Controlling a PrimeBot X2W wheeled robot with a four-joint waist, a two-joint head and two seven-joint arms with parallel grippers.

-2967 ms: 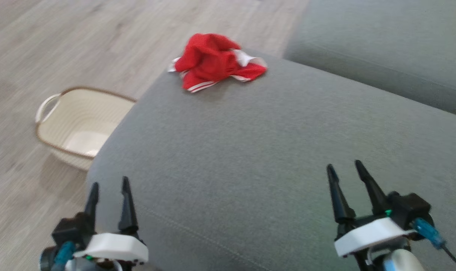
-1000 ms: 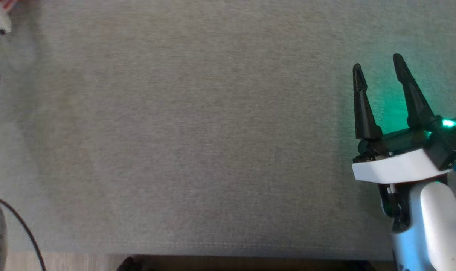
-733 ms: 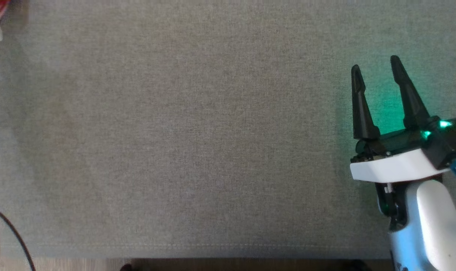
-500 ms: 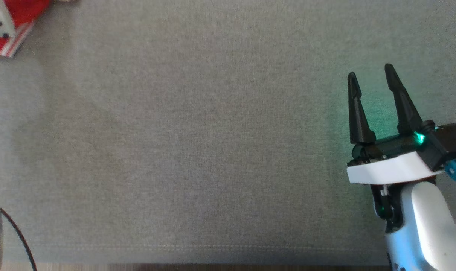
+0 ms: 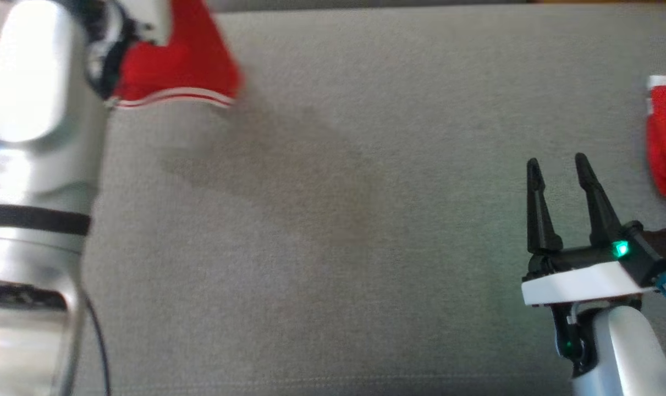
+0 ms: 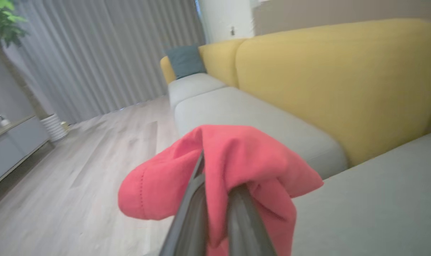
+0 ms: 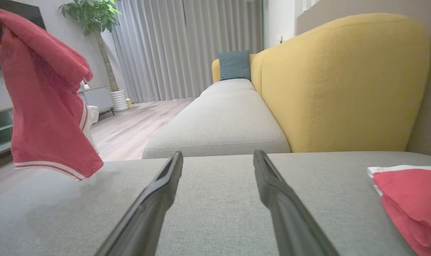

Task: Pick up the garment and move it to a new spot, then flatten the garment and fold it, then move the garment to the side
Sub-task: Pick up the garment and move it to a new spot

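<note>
1. Garment (image 5: 179, 71): red knit cloth with white stripes along the hem. It hangs from my left gripper (image 6: 215, 199) above the far left part of the grey sofa cushion (image 5: 338, 220). As far as I can tell, it hangs clear of the seat.
2. Handling, my read: light, soft and limp. It drapes over the fingers and sags in loose folds, and it should swing when carried. It is not fragile or slippery, but it will bunch up on landing unless laid down hem first.
3. Where to hold, my read: the present pinch is in a bunched fold, which is fine for carrying. For flattening, the striped hem (image 7: 51, 167) and its corners look like better holds, one per gripper.
4. Left fingers: clenched tight on a fold of the garment, with cloth wrapped over both tips. The wrist view is soft, so I cannot tell how much fabric lies between them.
5. Right gripper (image 5: 556, 162): fingers spread wide and holding nothing. It sits low over the cushion at the near right, though I cannot tell whether it touches. The garment is well apart from it, to the left.
6. Folded red cloth (image 5: 665, 143): it lies on the cushion near the right gripper, further right. It is a separate piece and nothing is touching it.
</note>
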